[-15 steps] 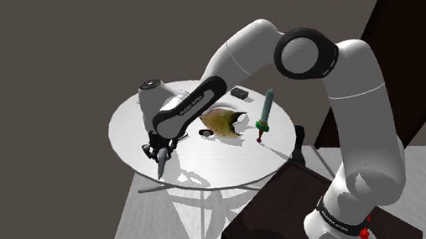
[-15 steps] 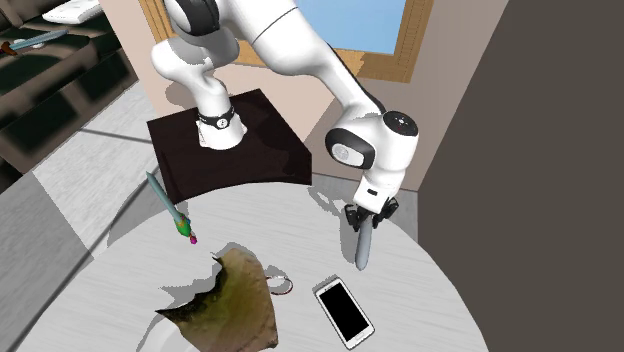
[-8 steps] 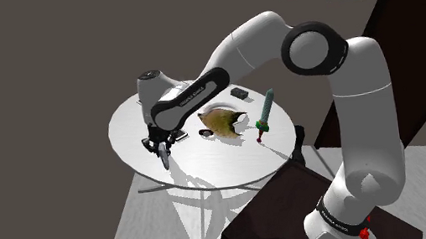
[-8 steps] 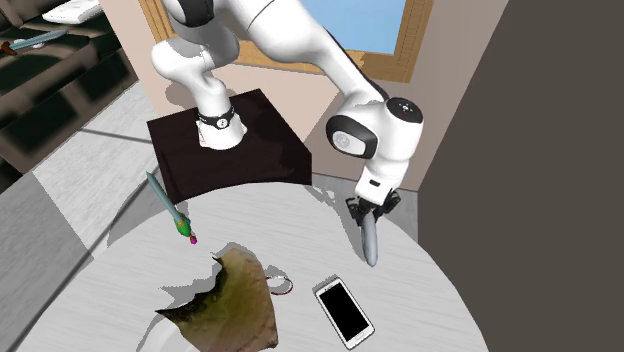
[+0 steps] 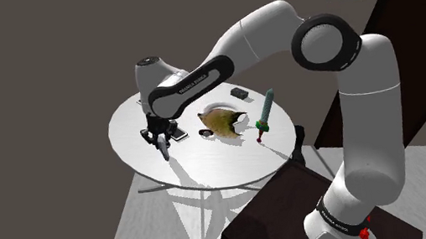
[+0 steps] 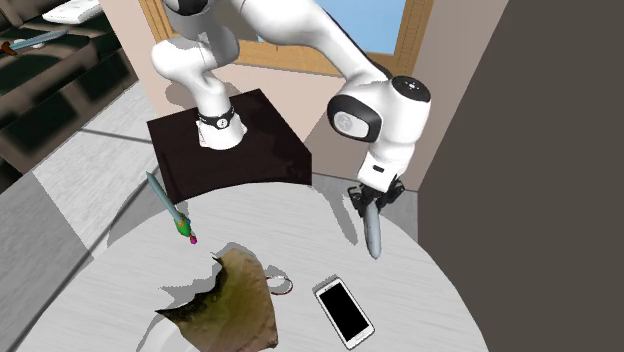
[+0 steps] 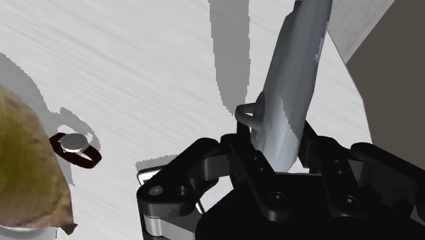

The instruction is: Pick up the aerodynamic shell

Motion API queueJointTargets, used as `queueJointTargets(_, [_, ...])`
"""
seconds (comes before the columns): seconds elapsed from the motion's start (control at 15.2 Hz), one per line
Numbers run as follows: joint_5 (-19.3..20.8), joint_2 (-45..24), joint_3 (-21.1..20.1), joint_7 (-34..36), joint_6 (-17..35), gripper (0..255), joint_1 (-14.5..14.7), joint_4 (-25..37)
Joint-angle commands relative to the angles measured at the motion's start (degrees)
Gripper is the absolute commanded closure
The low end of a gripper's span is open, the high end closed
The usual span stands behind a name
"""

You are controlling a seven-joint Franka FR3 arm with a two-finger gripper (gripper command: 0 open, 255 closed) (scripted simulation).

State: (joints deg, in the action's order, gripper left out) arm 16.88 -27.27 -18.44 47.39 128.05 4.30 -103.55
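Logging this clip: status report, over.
Gripper shut on grey shell. Shell hangs point-down, off the white table. Phone and brown object lie aside, no obstruction.

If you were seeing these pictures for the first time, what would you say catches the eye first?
The white arm's black tool clasps a slim pale grey shell that hangs point-down over the round white table, near its edge. On the table beside it lie a ragged olive-brown lump and a black-screened phone.
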Motion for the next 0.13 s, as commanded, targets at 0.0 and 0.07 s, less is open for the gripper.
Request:
queueJointTargets(0.0, [-0.2, 0.4, -0.1, -0.1, -0.6, 255, 0.0, 0.3])
queueJointTargets(0.07, [-0.2, 0.4, -0.1, -0.1, -0.6, 255, 0.0, 0.3])
